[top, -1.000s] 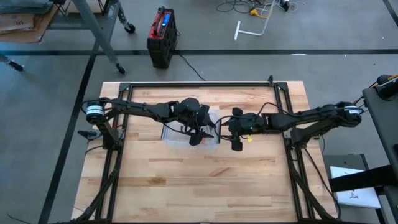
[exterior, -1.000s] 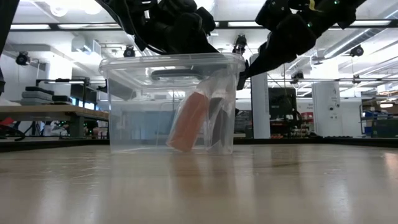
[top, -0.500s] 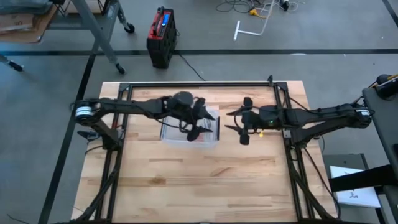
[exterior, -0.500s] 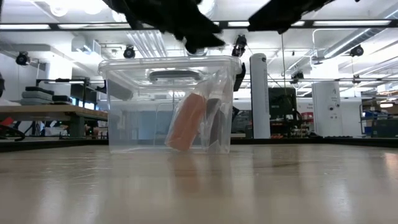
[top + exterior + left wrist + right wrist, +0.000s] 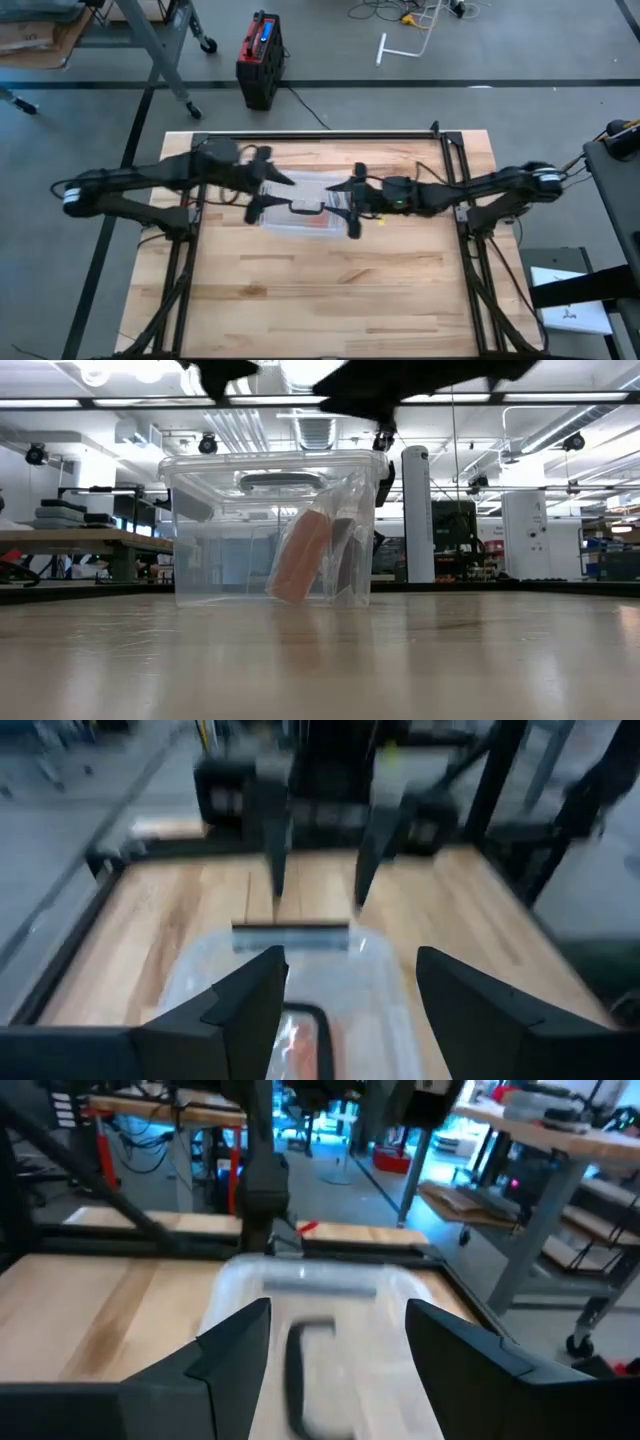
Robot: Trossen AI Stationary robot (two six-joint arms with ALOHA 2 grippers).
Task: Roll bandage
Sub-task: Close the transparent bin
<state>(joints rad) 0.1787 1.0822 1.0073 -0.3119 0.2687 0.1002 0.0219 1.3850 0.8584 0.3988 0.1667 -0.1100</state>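
Both arms have risen since a second ago, so we're hovering our left gripper (image 5: 258,193) and right gripper (image 5: 352,203), fingers spread and empty, at either end of the clear lidded plastic bin (image 5: 270,525). Inside, the orange bandage roll (image 5: 303,555) is leaning bagged, so rolling's looking done.

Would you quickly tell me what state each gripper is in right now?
Left gripper: open, empty, above the clear box's left end.
Right gripper: open, empty, above the box's right end.
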